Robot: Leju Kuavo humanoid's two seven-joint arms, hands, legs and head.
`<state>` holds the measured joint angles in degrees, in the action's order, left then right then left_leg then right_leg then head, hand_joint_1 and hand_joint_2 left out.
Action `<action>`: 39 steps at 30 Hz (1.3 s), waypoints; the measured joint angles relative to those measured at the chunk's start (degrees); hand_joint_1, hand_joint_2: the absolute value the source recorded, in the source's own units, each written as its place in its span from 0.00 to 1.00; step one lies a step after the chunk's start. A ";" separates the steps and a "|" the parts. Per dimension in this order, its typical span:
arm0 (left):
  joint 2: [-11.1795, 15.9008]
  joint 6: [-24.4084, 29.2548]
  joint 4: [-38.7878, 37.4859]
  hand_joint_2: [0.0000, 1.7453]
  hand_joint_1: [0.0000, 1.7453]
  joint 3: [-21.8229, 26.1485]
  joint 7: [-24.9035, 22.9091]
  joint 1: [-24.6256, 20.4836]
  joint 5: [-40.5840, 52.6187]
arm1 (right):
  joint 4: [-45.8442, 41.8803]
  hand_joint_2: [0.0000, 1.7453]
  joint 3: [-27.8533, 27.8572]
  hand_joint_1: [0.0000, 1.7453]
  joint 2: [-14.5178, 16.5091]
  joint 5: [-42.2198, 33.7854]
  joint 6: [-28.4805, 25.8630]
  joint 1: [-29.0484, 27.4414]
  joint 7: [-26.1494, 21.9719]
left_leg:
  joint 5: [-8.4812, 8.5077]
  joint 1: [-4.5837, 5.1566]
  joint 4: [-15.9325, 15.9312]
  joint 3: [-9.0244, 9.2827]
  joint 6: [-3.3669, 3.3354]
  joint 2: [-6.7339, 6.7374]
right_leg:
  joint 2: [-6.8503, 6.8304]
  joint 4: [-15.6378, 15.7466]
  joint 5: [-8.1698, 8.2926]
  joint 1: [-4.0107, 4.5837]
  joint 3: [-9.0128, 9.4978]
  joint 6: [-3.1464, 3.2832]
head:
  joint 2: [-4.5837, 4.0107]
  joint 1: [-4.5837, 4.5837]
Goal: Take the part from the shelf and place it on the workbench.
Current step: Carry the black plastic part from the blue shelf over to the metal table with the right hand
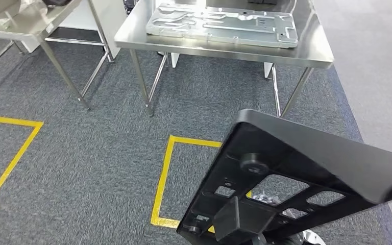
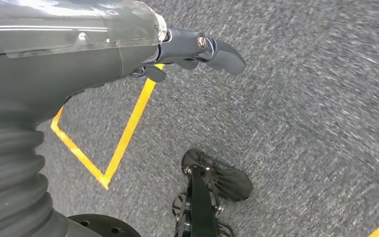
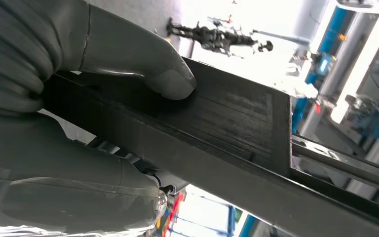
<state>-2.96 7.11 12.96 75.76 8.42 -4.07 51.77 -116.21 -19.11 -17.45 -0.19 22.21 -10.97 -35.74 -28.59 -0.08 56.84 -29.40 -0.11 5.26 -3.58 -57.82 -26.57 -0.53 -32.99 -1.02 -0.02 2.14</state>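
Grey carpet [image 1: 97,153] marked with yellow tape squares [image 1: 166,178] spreads under everything. From the fingers outward: the right hand [image 3: 69,123] grips the black part [image 3: 227,133], its thick grey thumb [image 3: 143,64] pressed flat on one face and darker fingers wrapped beneath the edge. In the head view the black part [image 1: 306,173] is tilted low at the right, above the carpet, well apart from the steel desk [image 1: 316,53] ahead. A pale metal plate [image 1: 224,23] lies flat on that desk. A second steel desk [image 1: 25,28] stands to the left. The left hand [image 2: 187,52] hangs over the carpet holding nothing, its dark fingers [image 2: 222,52] loosely extended.
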 joint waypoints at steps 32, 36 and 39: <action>0.49 -1.86 -0.02 1.00 0.00 0.00 2.44 0.67 0.20 | -4.92 1.00 3.03 1.00 -1.52 -1.07 -0.23 -3.30 0.00 | -5.06 -0.05 -0.83 6.63 -0.36 -4.42 | 3.31 -1.64 2.54 0.55 -4.82 0.79 | 0.00 -0.01; 0.56 -1.95 -0.02 1.00 0.00 0.00 2.66 0.63 0.03 | -5.22 1.00 3.59 1.00 -1.54 -1.09 0.27 -3.30 0.00 | -3.48 -0.35 9.15 1.66 0.35 -4.71 | 3.74 0.20 0.96 0.38 -1.03 2.27 | 0.00 0.02; 0.56 -1.97 -0.02 1.00 0.00 0.00 2.76 0.95 -0.04 | -5.29 1.00 3.75 1.00 -1.54 -1.08 0.58 -3.26 0.00 | -8.98 -0.43 16.70 -5.66 0.73 -4.81 | 4.08 0.38 -1.18 0.51 1.74 2.64 | 0.00 0.03</action>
<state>-2.40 5.14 12.94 75.76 11.18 -3.13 51.72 -121.50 -15.36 -18.99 -1.27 22.80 -14.22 -35.74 -37.57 -0.51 73.53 -35.06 0.62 0.45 0.51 -57.44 -27.75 -0.02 -31.24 1.62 -0.02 2.16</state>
